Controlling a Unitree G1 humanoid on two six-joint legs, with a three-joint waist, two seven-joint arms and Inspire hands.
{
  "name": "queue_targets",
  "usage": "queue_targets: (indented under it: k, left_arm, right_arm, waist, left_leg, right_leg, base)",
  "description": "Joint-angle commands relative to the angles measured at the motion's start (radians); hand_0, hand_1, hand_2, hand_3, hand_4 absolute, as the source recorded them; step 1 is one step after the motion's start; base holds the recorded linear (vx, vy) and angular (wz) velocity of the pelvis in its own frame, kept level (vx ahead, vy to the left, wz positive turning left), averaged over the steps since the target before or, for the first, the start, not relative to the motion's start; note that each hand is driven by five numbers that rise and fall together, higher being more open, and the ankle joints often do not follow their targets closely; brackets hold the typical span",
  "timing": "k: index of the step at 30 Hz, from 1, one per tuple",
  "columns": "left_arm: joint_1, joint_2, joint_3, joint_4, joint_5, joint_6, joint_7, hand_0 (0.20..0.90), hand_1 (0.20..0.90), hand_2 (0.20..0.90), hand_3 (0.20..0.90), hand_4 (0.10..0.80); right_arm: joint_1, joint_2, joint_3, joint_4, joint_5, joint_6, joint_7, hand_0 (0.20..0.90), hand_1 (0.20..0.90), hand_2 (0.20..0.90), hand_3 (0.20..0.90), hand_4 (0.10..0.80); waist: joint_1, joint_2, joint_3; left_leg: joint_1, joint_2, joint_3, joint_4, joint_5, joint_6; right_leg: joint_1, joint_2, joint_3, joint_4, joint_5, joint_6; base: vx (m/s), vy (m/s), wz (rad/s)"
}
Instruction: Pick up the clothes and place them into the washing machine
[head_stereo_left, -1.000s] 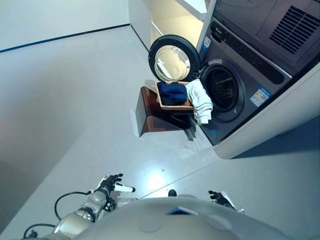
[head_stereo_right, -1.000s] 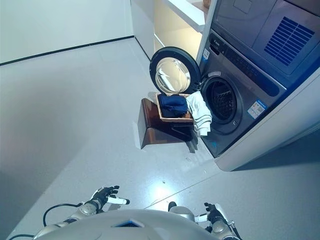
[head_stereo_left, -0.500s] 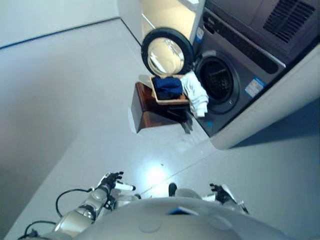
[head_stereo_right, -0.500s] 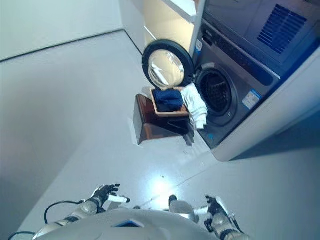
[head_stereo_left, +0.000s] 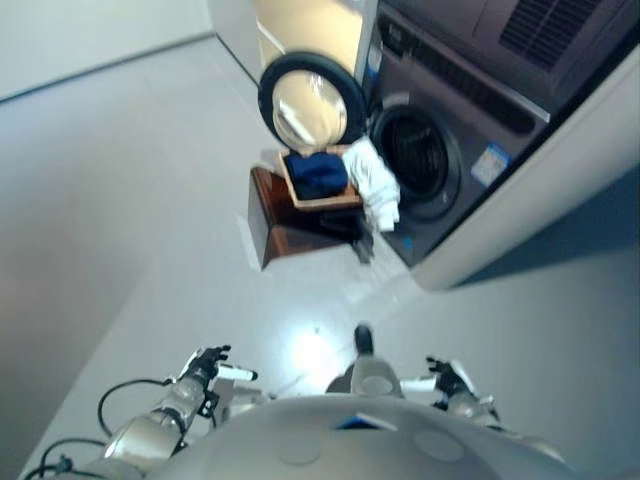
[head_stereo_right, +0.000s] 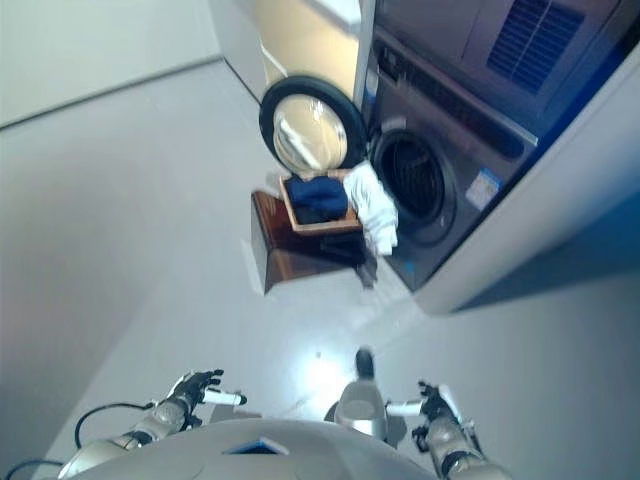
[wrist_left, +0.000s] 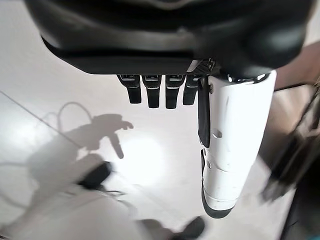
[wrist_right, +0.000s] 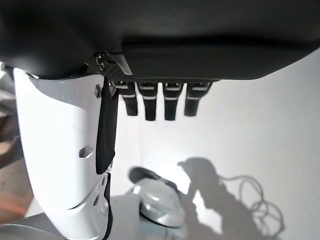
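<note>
Your left hand (head_stereo_left: 205, 366) and right hand (head_stereo_left: 447, 379) hang low with fingers relaxed, empty, well apart from the dark blue and white clothes (head_stereo_left: 345, 175) (in the tan tray (head_stereo_left: 325, 203) beside the grey front-loading washing machine (head_stereo_left: 440, 130)).

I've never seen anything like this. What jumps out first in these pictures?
The dark grey front-loading washing machine stands at the far right, its round glass door swung wide open. Just before it, a flat wooden basket rests on a brown stool, holding a dark blue garment, with a white cloth draped over its edge nearest the drum. The robot's left hand and right hand hang low, open and empty.
</note>
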Motion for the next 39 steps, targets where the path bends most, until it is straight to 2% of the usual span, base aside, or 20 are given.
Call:
queue_targets:
  k: [1,2,3,5,6,8,9,10,11,12,15,17,19,23,26,29,31,35,38,39]
  left_arm:
    - [-0.114,0.006,-0.030,-0.063,-0.016,-0.050,0.007,0.900,0.900,0.900,0.900,0.800]
    - [-0.122,0.000,-0.041,-0.081,-0.024,-0.047,0.009,0.900,0.900,0.900,0.900,0.800]
    - [-0.119,0.000,-0.040,-0.085,-0.027,-0.047,0.009,0.900,0.900,0.900,0.900,0.800]
    - [-0.115,0.000,-0.033,-0.085,-0.028,-0.046,0.010,0.900,0.900,0.900,0.900,0.800]
    - [-0.106,0.005,-0.007,-0.073,-0.024,-0.041,0.019,0.900,0.900,0.900,0.900,0.800]
    - [-0.103,0.009,0.005,-0.068,-0.024,-0.041,0.024,0.900,0.900,0.900,0.900,0.800]
    - [-0.100,0.019,0.027,-0.054,-0.028,-0.039,0.033,0.900,0.900,0.900,0.900,0.800]
    - [-0.099,0.021,0.039,-0.046,-0.035,-0.037,0.036,0.900,0.900,0.900,0.900,0.800]
    - [-0.098,0.021,0.039,-0.046,-0.035,-0.037,0.036,0.900,0.900,0.900,0.900,0.800]
    - [-0.090,0.018,0.053,-0.043,-0.047,-0.036,0.042,0.900,0.900,0.900,0.900,0.800]
    - [-0.083,0.012,0.056,-0.042,-0.053,-0.037,0.047,0.900,0.900,0.900,0.900,0.800]
    - [-0.073,0.010,0.056,-0.032,-0.051,-0.035,0.043,0.900,0.900,0.900,0.900,0.800]
    - [-0.064,0.012,0.060,-0.028,-0.040,-0.032,0.037,0.900,0.900,0.900,0.900,0.800]
    - [-0.069,0.026,0.073,-0.036,-0.036,-0.035,0.040,0.900,0.900,0.900,0.900,0.800]
    - [-0.082,0.049,0.093,-0.045,-0.031,-0.035,0.037,0.900,0.900,0.900,0.900,0.800]
    - [-0.095,0.069,0.102,-0.054,-0.032,-0.036,0.038,0.900,0.900,0.900,0.900,0.800]
    - [-0.104,0.082,0.098,-0.063,-0.027,-0.036,0.037,0.900,0.900,0.900,0.900,0.800]
    - [-0.110,0.093,0.089,-0.059,-0.024,-0.033,0.033,0.900,0.900,0.900,0.900,0.800]
    - [-0.123,0.090,0.083,-0.033,-0.034,-0.037,0.026,0.900,0.900,0.900,0.900,0.800]
    - [-0.125,0.087,0.081,-0.030,-0.037,-0.038,0.029,0.900,0.900,0.900,0.900,0.800]
  right_arm:
    - [-0.073,-0.016,0.047,-0.013,0.005,-0.037,-0.007,0.900,0.900,0.900,0.900,0.800]
    - [-0.078,-0.026,0.050,-0.019,0.018,-0.038,-0.011,0.900,0.900,0.900,0.900,0.800]
    - [-0.083,-0.030,0.053,-0.020,0.020,-0.037,-0.013,0.900,0.900,0.900,0.900,0.800]
    - [-0.085,-0.034,0.054,-0.018,0.021,-0.034,-0.012,0.900,0.900,0.900,0.900,0.800]
    - [-0.088,-0.039,0.054,-0.009,0.020,-0.033,-0.014,0.900,0.900,0.900,0.900,0.800]
    - [-0.090,-0.039,0.052,-0.005,0.025,-0.033,-0.016,0.900,0.900,0.900,0.900,0.800]
    - [-0.088,-0.035,0.053,-0.001,0.030,-0.031,-0.019,0.900,0.900,0.900,0.900,0.800]
    - [-0.085,-0.033,0.052,0.002,0.033,-0.031,-0.020,0.900,0.900,0.900,0.900,0.800]
    - [-0.085,-0.033,0.053,0.002,0.033,-0.031,-0.020,0.900,0.900,0.900,0.900,0.800]
    - [-0.085,-0.030,0.057,0.003,0.038,-0.035,-0.030,0.900,0.900,0.900,0.900,0.800]
    - [-0.079,-0.027,0.066,0.009,0.041,-0.038,-0.035,0.900,0.900,0.900,0.900,0.800]
    - [-0.073,-0.022,0.071,0.009,0.044,-0.036,-0.027,0.900,0.900,0.900,0.900,0.800]
    - [-0.070,-0.019,0.070,0.010,0.041,-0.033,-0.020,0.900,0.900,0.900,0.900,0.800]
    - [-0.083,-0.015,0.070,0.020,0.035,-0.035,-0.014,0.900,0.900,0.900,0.900,0.800]
    - [-0.108,-0.001,0.069,0.024,0.037,-0.045,0.007,0.900,0.900,0.900,0.900,0.800]
    - [-0.132,-0.003,0.060,0.024,0.053,-0.050,0.018,0.900,0.900,0.900,0.900,0.800]
    - [-0.148,-0.003,0.062,0.017,0.054,-0.052,0.020,0.900,0.900,0.900,0.900,0.800]
    - [-0.156,-0.007,0.071,0.006,0.041,-0.054,0.026,0.900,0.900,0.900,0.900,0.800]
    - [-0.158,-0.014,0.075,-0.009,0.024,-0.052,0.030,0.900,0.900,0.900,0.900,0.800]
    - [-0.160,-0.013,0.080,-0.014,0.019,-0.049,0.033,0.900,0.900,0.900,0.900,0.800]
  waist:
    - [0.016,-0.032,0.037]
    - [0.029,-0.050,0.071]
    - [0.037,-0.058,0.086]
    - [0.047,-0.060,0.094]
    - [0.069,-0.067,0.102]
    - [0.075,-0.068,0.103]
    - [0.086,-0.067,0.109]
    - [0.090,-0.057,0.107]
    - [0.091,-0.060,0.110]
    - [0.119,-0.036,0.118]
    - [0.134,-0.024,0.124]
    - [0.131,-0.015,0.108]
    - [0.133,-0.017,0.083]
    - [0.140,-0.041,0.053]
    - [0.152,-0.070,0.038]
    - [0.136,-0.071,0.065]
    - [0.117,-0.056,0.097]
    - [0.104,-0.039,0.111]
    - [0.099,-0.038,0.101]
    - [0.097,-0.044,0.100]
  left_leg:
    - [-0.095,0.013,-0.030,0.249,0.066,-0.022]
    - [-0.175,0.015,-0.029,0.411,0.143,-0.022]
    - [-0.206,0.015,-0.027,0.478,0.169,-0.017]
    - [-0.235,-0.003,-0.042,0.500,0.172,-0.011]
    - [-0.310,-0.058,-0.042,0.508,0.149,0.007]
    - [-0.343,-0.063,-0.019,0.480,0.140,0.013]
    - [-0.380,-0.046,0.050,0.382,0.147,0.018]
    - [-0.397,-0.034,0.081,0.291,0.162,0.018]
    - [-0.389,-0.038,0.084,0.283,0.164,0.019]
    - [-0.399,-0.042,0.044,0.092,0.247,0.008]
    - [-0.415,-0.055,-0.003,-0.017,0.268,-0.001]
    - [-0.385,-0.048,0.040,-0.070,0.286,-0.003]
    - [-0.361,-0.053,0.041,-0.082,0.301,0.004]
    - [-0.332,-0.071,0.053,-0.069,0.270,0.025]
    - [-0.299,-0.108,0.066,-0.053,0.207,0.068]
    - [-0.254,-0.122,0.053,-0.057,0.175,0.095]
    - [-0.225,-0.117,0.037,-0.058,0.169,0.106]
    - [-0.177,-0.114,0.018,-0.076,0.160,0.110]
    - [-0.143,-0.120,-0.013,-0.094,0.135,0.090]
    - [-0.124,-0.123,-0.020,-0.103,0.124,0.083]
  right_leg:
    - [-0.001,0.019,0.001,0.032,-0.078,-0.051]
    - [0.047,0.020,-0.018,0.026,-0.102,-0.085]
    - [0.063,0.024,-0.019,0.029,-0.112,-0.102]
    - [0.072,0.031,-0.013,0.033,-0.123,-0.110]
    - [0.094,0.029,-0.004,0.034,-0.137,-0.116]
    - [0.104,0.030,-0.007,0.034,-0.145,-0.115]
    - [0.128,0.038,-0.015,0.034,-0.161,-0.110]
    - [0.135,0.051,-0.022,0.033,-0.171,-0.108]
    - [0.139,0.048,-0.020,0.033,-0.173,-0.107]
    - [0.178,0.083,-0.007,0.026,-0.192,-0.102]
    - [0.209,0.096,0.002,0.013,-0.217,-0.098]
    - [0.252,0.102,0.010,0.002,-0.248,-0.089]
    - [0.276,0.097,0.019,-0.002,-0.269,-0.085]
    - [0.285,0.072,0.025,0.023,-0.290,-0.068]
    - [0.248,0.050,0.030,0.175,-0.289,-0.027]
    - [0.136,0.060,0.042,0.392,-0.188,0.027]
    - [0.065,0.092,0.046,0.534,-0.125,0.052]
    - [-0.002,0.075,0.012,0.567,-0.138,0.031]
    - [-0.023,0.006,-0.026,0.336,-0.194,-0.002]
    - [-0.019,-0.019,-0.028,0.247,-0.170,0.001]
  base:
    - [0.046,-0.297,0.62]
    - [0.049,-0.264,0.22]
    - [0.075,-0.296,0.13]
    - [0.093,-0.121,0.08]
    - [0.171,-0.110,-0.04]
    - [0.189,-0.078,0.02]
    - [0.221,-0.007,0.16]
    - [0.224,-0.010,0.17]
    - [0.282,0.051,0.20]
    - [0.202,0.038,0.04]
    - [0.259,0.056,-0.15]
    - [0.330,0.109,-0.40]
    - [0.279,0.126,-0.29]
    - [0.212,0.130,-0.37]
    - [0.242,0.191,-0.08]
    - [0.088,0.144,-0.08]
    - [0.063,0.135,0.10]
    - [0.119,0.067,0.17]
    - [0.190,-0.034,0.28]
    - [0.211,-0.104,0.27]
